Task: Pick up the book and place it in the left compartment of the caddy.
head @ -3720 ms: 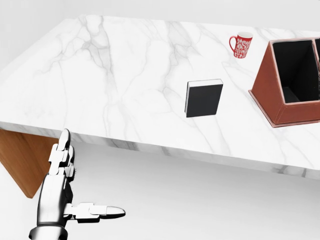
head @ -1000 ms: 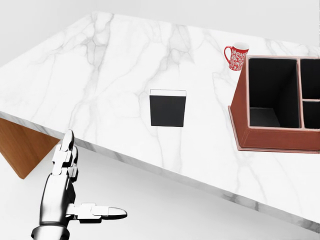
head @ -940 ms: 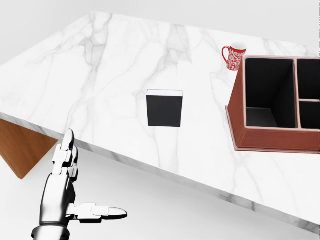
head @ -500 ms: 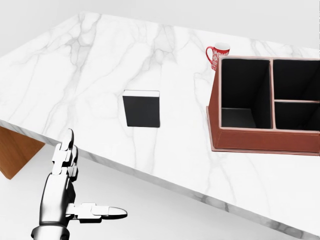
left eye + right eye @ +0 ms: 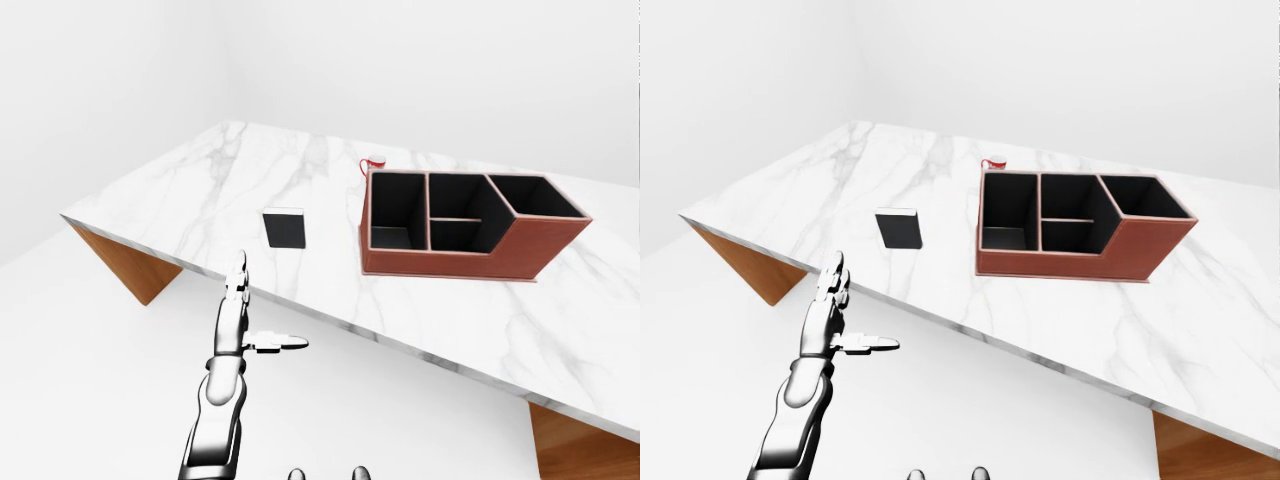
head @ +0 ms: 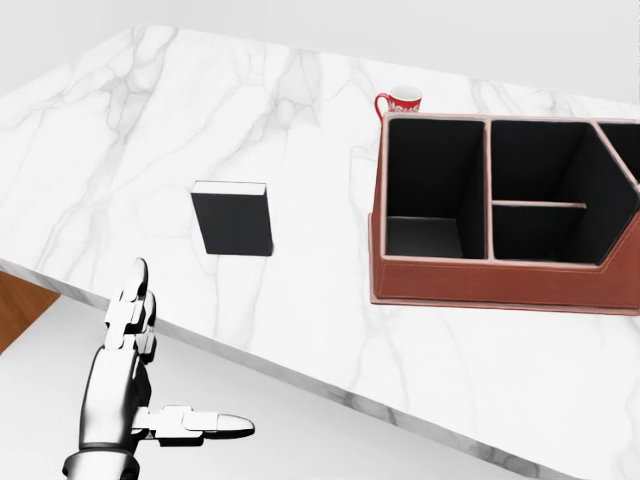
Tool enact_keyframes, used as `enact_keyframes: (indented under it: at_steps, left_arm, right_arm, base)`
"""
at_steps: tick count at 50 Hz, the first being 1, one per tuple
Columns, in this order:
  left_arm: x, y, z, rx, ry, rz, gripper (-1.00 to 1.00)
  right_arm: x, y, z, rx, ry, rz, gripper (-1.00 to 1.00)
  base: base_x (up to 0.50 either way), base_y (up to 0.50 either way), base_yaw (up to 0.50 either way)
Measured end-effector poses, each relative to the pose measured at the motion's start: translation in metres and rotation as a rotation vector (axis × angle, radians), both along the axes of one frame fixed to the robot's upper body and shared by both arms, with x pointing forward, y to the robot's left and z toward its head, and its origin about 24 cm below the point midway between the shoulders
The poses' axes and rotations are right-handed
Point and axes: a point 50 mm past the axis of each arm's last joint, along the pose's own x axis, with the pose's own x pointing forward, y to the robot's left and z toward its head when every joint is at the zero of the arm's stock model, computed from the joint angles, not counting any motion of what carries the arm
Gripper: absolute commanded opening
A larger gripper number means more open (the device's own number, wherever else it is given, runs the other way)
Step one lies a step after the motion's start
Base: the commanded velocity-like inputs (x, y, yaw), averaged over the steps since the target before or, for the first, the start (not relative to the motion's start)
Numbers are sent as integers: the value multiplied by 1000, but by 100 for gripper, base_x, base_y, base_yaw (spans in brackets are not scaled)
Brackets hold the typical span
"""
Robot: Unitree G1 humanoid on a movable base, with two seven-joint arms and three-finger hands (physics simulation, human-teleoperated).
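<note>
Left hand (image 6: 135,385): raised at the lower left of the head view, fingers stretched straight up and the thumb (image 6: 205,424) stuck out sideways to the right, spread wide and holding nothing at all.
Hand's position: short of the marble table (image 6: 120,140), its fingertips showing just above the table's near edge in the head view, touching no object.
Left arm (image 5: 215,425): chrome forearm climbing from the bottom of the left-eye view up to that splayed hand.
Right hand: nowhere to be seen in any of the three views.
Book (image 6: 234,219): black cover with a pale strip of page edge along its top side, standing upright on the marble, up and to the right of the hand in the head view, and well apart from it.
Book and caddy: apart, with a strip of bare marble between them; the book sits to the left of the caddy.
Caddy (image 6: 500,285): reddish-brown box with a dark inside, standing on the table at the right of the head view.
Left compartment (image 6: 425,190): tall, deep slot nearest the book, open at the top, with only its dark floor showing.
Other compartments: a divided middle section and a slanted-wall section further right.
Mug (image 6: 398,103): red with a white pattern, just past the caddy's upper left corner in the head view.
Table base (image 5: 125,265): brown wood showing under the marble at the left corner in the left-eye view.
</note>
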Motion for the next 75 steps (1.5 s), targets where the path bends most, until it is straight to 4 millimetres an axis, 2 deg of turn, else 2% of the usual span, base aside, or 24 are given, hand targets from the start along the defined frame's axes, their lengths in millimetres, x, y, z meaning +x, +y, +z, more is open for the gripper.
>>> enact_keyframes:
  at_steps: [32,75]
  left_arm:
    - [0,1,-3,0,12,4,100]
    - [-3,-1,4,7,-18,-1,100]
  right_arm:
    - [-1,0,0,2,-2,-2,100]
    - [0,0,-1,2,8,-2,100]
  base:
    - [10,-22,0]
    - [5,2,0]
